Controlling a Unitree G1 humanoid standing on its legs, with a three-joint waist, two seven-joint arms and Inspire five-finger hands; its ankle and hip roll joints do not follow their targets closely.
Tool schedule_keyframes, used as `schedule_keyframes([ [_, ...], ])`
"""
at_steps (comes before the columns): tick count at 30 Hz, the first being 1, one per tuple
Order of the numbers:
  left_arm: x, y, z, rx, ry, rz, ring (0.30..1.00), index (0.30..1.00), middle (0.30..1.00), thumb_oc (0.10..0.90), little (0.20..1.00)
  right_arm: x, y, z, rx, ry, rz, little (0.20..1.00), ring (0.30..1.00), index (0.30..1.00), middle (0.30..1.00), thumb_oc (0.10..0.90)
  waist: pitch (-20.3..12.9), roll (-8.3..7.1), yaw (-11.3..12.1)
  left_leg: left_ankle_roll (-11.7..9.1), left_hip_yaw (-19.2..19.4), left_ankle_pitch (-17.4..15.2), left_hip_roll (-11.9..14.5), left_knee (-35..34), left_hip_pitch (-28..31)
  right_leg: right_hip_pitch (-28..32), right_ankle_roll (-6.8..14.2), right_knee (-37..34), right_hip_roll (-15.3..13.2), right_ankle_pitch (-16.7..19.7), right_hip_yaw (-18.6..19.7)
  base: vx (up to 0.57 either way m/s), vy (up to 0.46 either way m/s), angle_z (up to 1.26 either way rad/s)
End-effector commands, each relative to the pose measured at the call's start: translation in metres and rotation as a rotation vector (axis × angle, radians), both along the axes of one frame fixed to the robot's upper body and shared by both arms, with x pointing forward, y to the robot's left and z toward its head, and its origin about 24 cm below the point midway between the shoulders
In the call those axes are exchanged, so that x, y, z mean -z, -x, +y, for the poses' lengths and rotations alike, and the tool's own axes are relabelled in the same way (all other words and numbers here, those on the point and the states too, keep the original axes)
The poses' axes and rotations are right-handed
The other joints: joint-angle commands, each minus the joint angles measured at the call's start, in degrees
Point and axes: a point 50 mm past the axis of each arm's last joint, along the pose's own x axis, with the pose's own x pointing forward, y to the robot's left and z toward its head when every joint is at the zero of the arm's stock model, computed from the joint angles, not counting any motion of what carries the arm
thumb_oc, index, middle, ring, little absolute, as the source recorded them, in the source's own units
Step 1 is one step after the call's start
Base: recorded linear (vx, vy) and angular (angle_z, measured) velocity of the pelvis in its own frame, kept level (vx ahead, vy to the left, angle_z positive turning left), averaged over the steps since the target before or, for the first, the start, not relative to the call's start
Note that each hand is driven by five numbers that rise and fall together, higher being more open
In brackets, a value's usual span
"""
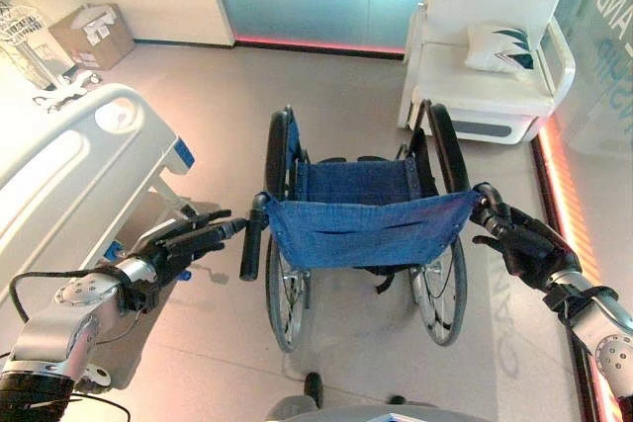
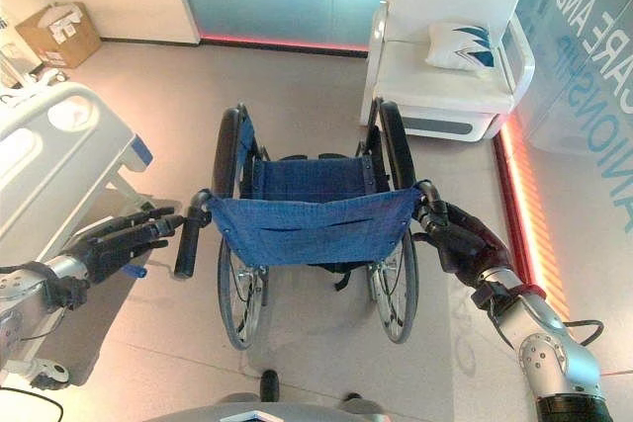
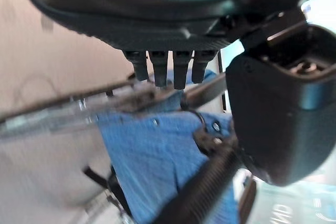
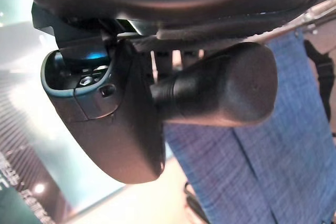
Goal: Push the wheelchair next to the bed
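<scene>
The wheelchair (image 1: 361,224) with a blue cloth back and seat stands in the middle of the floor, its back toward me. My left hand (image 1: 183,244) is open, its fingers straight and pointing at the black left push handle (image 1: 252,239), with the fingertips just short of it. In the left wrist view that handle (image 3: 205,187) runs close by the thumb (image 3: 278,108). My right hand (image 1: 524,244) is open around the right push handle (image 4: 226,85), whose rounded end sticks out past the thumb (image 4: 115,114). The white bed (image 1: 69,165) lies to the left of the wheelchair.
A white armchair (image 1: 485,86) with a pillow (image 1: 504,46) stands at the back right, against a glass wall. A cardboard box (image 1: 91,35) sits at the back left. Open floor lies between the wheelchair and the far wall.
</scene>
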Motion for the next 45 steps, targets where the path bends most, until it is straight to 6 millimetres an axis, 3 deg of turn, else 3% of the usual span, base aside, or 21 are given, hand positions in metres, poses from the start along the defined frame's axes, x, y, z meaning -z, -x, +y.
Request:
schedule_keyframes([
  [1, -0.058, -0.037, -0.035, 0.111, 0.152, -0.270, 0.900, 0.900, 0.900, 0.800, 0.900, -0.038, -0.030, 0.072, -0.331, -0.222, -0.327, 0.300, 0.300, 0.300, 0.300, 0.400, -2.4, -0.25, 0.1, -1.8, 6.0, -3.8, -1.4, 0.2, 2.1, -2.7, 0.4, 1.4, 0.5, 2.2, -0.4, 0.00, 0.000, 0.00],
  [7, -0.045, -0.036, -0.061, 0.166, 0.228, -0.220, 0.900, 0.900, 0.900, 0.800, 0.900, -0.037, -0.030, 0.076, -0.335, -0.203, -0.315, 0.300, 0.300, 0.300, 0.300, 0.400, -2.1, -0.37, -0.3, -1.9, 6.4, -3.8, -1.2, 0.2, 2.2, -2.6, 0.3, 1.4, 0.6, 2.1, -0.2, 0.00, 0.000, 0.00],
  [17, -0.041, -0.038, -0.063, 0.205, 0.152, -0.196, 0.900, 0.900, 0.900, 0.800, 0.900, -0.036, -0.029, 0.076, -0.342, -0.200, -0.290, 0.300, 0.300, 0.300, 0.300, 0.400, -2.4, -0.49, -0.7, -1.8, 6.8, -3.8, -1.2, 0.2, 2.4, -2.5, 0.4, 1.2, 0.7, 2.4, 0.1, 0.00, 0.000, 0.00],
  [24, -0.049, -0.040, -0.075, 0.027, 0.492, -0.264, 0.900, 0.900, 0.900, 0.800, 0.900, -0.023, -0.025, 0.079, -0.341, -0.205, -0.273, 0.300, 0.300, 0.300, 0.300, 0.400, -2.8, -0.79, -0.9, -1.8, 7.2, -4.0, -1.0, 0.2, 2.6, -2.4, 0.4, 0.8, 0.7, 2.5, 0.2, 0.00, 0.000, 0.00],
  [27, -0.039, -0.040, -0.079, -0.159, 0.691, -0.275, 0.900, 0.900, 0.900, 0.800, 0.900, -0.015, -0.024, 0.082, -0.334, -0.210, -0.270, 0.300, 0.300, 0.300, 0.300, 0.400, -2.8, -1.21, -0.8, -1.9, 7.4, -4.1, -0.9, 0.2, 2.6, -2.3, 0.4, 0.8, 0.6, 2.4, -0.1, 0.00, 0.000, 0.00],
  [30, -0.030, -0.040, -0.076, -0.309, 0.776, -0.295, 0.900, 0.900, 0.900, 0.800, 0.900, -0.013, -0.025, 0.085, -0.330, -0.213, -0.269, 0.300, 0.300, 0.300, 0.300, 0.400, -2.8, -1.56, -0.7, -1.8, 7.1, -4.2, -1.0, 0.2, 2.6, -2.2, 0.2, 0.7, 0.6, 2.3, -0.1, 0.00, 0.000, 0.00],
  [33, -0.027, -0.037, -0.068, -0.445, 0.817, -0.365, 0.900, 0.900, 0.900, 0.800, 0.900, -0.014, -0.027, 0.088, -0.325, -0.214, -0.269, 0.300, 0.300, 0.300, 0.300, 0.400, -2.8, -2.06, -0.2, -1.7, 6.5, -4.3, -1.1, 0.2, 2.5, -2.2, 0.0, 0.7, 0.7, 2.2, -0.2, 0.00, 0.000, 0.00],
  [37, -0.026, -0.035, -0.058, -0.578, 0.750, -0.436, 0.900, 0.900, 0.900, 0.800, 0.900, -0.012, -0.028, 0.090, -0.317, -0.215, -0.269, 0.300, 0.300, 0.300, 0.300, 0.400, -3.0, -2.55, 0.2, -1.7, 5.7, -4.3, -1.2, 0.2, 2.5, -2.0, -0.1, 0.6, 0.7, 2.2, -0.2, 0.00, 0.000, 0.00],
  [45, -0.025, -0.028, -0.068, -0.465, 0.775, -0.441, 0.900, 0.900, 0.900, 0.800, 0.900, -0.009, -0.024, 0.091, -0.310, -0.210, -0.268, 0.300, 0.300, 0.300, 0.300, 0.400, -2.9, -2.95, 0.9, -1.6, 5.2, -4.5, -1.3, 0.2, 2.6, -1.9, 0.0, 0.7, 0.7, 2.2, -0.1, 0.00, 0.000, 0.00],
])
